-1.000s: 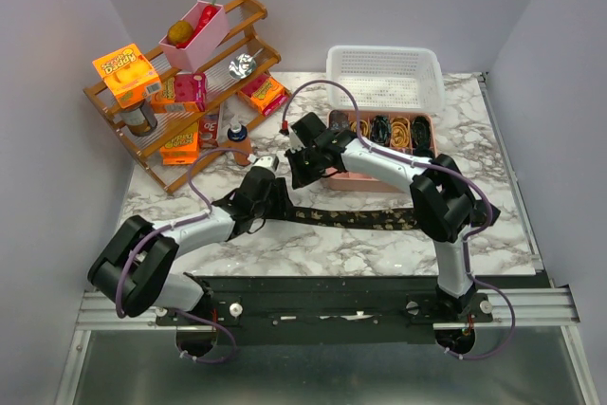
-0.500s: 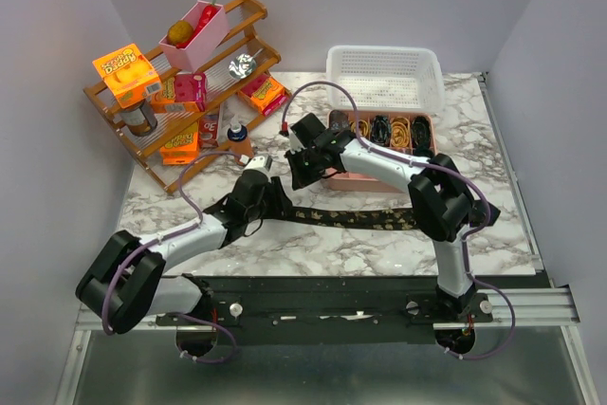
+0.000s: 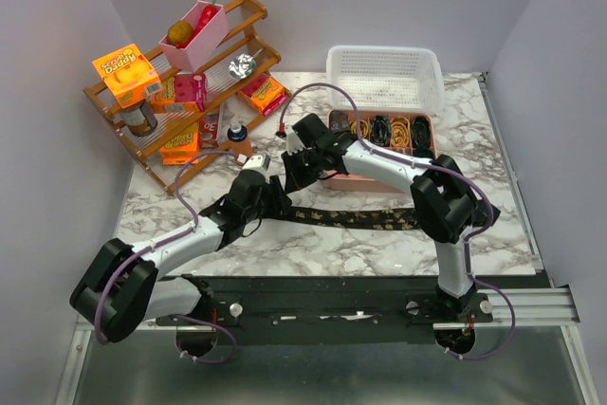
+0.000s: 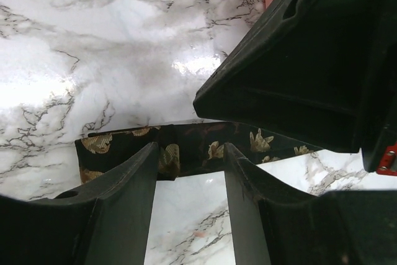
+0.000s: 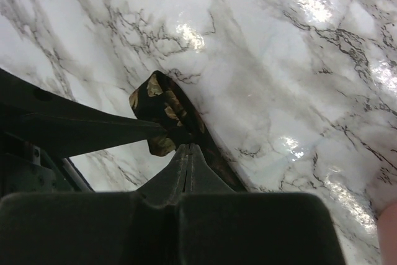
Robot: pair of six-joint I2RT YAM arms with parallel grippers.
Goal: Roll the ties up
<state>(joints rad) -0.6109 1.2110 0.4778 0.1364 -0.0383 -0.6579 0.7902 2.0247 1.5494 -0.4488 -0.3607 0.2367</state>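
1 tie point(image 3: 360, 218) lay flat on desk point(image 3: 322, 253), just in front of pink tray point(image 3: 434, 139), parallel to its front wall. Left fingers point(image 4: 133, 178) open, straddled tie's left end past tray's left corner. Right fingers point(image 5: 198, 175) closed, tips above tie near that end; nothing pinched. Rolled ties point(image 3: 379, 127) sat inside tray.

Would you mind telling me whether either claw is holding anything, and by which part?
The right claw is shut but empty, above the tie close to its end. The left claw is open, straddling the tie without gripping it.
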